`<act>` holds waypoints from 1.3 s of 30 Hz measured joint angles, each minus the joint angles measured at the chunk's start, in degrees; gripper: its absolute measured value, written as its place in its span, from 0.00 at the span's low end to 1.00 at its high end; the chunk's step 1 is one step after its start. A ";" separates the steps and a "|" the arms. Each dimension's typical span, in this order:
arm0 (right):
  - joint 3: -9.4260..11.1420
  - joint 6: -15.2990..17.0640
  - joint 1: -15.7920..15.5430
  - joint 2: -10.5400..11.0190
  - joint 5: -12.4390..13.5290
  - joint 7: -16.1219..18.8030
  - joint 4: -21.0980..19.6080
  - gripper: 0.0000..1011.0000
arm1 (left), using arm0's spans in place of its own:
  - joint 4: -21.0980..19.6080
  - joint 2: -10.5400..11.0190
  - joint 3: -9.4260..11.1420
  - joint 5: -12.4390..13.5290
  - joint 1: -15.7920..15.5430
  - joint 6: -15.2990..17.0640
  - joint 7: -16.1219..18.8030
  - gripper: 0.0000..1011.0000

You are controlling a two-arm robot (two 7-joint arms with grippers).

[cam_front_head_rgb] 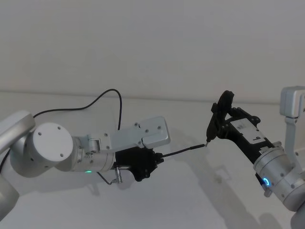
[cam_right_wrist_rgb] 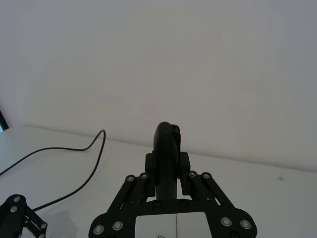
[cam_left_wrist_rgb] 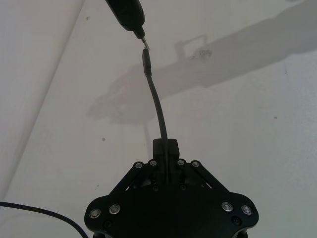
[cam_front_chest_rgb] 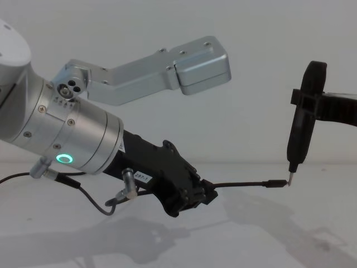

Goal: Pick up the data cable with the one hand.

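Data cable point(cam_front_chest_rgb: 240, 183): pick-up apparently complete, pinched in left gripper point(cam_front_chest_rgb: 205, 194) fingers above the table point(cam_front_head_rgb: 200, 200), plug tip meeting the tool clamped in right gripper point(cam_front_head_rgb: 220, 116).

Open white table point(cam_front_head_rgb: 200, 195) lies beneath and between both arms. The data cable point(cam_front_chest_rgb: 240, 183) spans the gap from the left gripper point(cam_front_chest_rgb: 207, 195) to the right gripper's point(cam_front_head_rgb: 224, 106) held tool, barring passage there.
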 joint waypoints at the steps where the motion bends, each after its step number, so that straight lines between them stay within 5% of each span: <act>1: -0.01 -0.04 0.05 -0.01 0.00 0.01 0.04 0.27 | 0.00 0.00 0.00 0.00 0.00 0.00 0.00 0.05; 39: -0.17 -0.59 0.47 -0.06 -0.16 0.11 0.67 0.27 | 0.00 0.00 0.00 0.00 0.00 0.00 0.00 0.05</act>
